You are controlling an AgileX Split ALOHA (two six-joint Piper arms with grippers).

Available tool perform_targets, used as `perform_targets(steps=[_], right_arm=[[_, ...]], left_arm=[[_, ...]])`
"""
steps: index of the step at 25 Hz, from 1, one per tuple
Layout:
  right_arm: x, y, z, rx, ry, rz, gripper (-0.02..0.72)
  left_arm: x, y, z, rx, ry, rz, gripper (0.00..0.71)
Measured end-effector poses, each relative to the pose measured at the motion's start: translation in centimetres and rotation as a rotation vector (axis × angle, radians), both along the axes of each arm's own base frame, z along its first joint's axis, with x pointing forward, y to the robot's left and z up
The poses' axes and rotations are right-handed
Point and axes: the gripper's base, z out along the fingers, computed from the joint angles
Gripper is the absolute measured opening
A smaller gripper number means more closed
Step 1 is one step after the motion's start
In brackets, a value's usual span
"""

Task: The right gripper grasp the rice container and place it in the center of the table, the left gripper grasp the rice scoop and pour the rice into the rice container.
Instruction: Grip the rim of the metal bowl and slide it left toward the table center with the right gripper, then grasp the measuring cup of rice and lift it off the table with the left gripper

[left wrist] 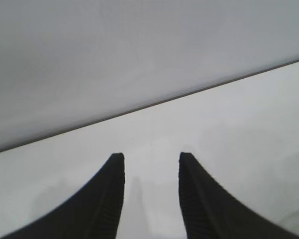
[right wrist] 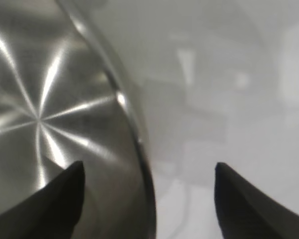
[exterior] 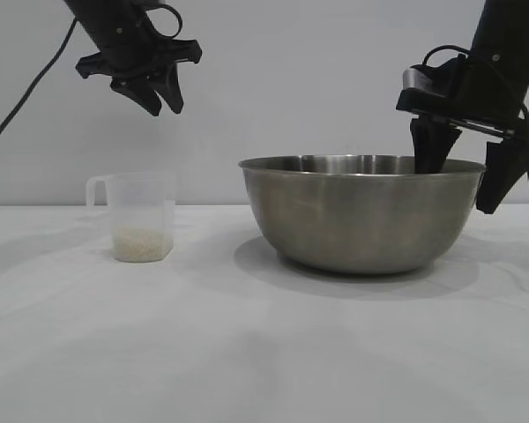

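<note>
The black claw-fingered right gripper (exterior: 470,172) straddled the large brushed-steel rice container's (exterior: 361,216) three-o'clock rim, fingers released; the black left gripper (exterior: 161,99) hovered part-open, empty.

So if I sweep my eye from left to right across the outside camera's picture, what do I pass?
Rice scoop with rice in its bottom, left gripper hanging above it → rice container → right gripper, open, straddling the container's right rim. All stand on or over the table.
</note>
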Motion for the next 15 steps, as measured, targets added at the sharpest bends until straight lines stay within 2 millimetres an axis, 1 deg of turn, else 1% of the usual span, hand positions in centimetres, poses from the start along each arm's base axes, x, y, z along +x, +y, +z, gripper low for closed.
perform_targets(steps=[2,4,7,9,10,13,15], right_arm=[[0.6,-0.5,2.0,-0.010,-0.091,-0.009,0.508],[1.1,-1.5,3.2,-0.010,-0.159,-0.034,0.508],[1.3,-3.6,4.0,-0.011,-0.199,-0.087,0.508],[1.2,-5.2,4.9,0.015,-0.219,-0.115,0.508],[1.0,-5.9,5.7,0.035,-0.238,-0.125,0.508],[-0.1,-7.2,8.6,0.061,-0.323,-0.125,0.508],[-1.4,-7.8,10.6,0.062,-0.386,-0.137,0.508]], left_arm=[[0.0,0.0,0.0,0.005,-0.001,-0.001,0.220],[0.0,0.1,0.0,0.016,-0.004,-0.004,0.220],[0.0,0.1,0.0,0.018,-0.004,-0.004,0.220],[0.0,0.1,0.0,0.019,-0.004,-0.005,0.220],[0.0,0.1,0.0,0.019,-0.004,-0.005,0.220],[0.1,0.1,0.0,0.018,-0.012,-0.003,0.220],[0.1,0.1,0.0,0.018,-0.014,-0.002,0.220]])
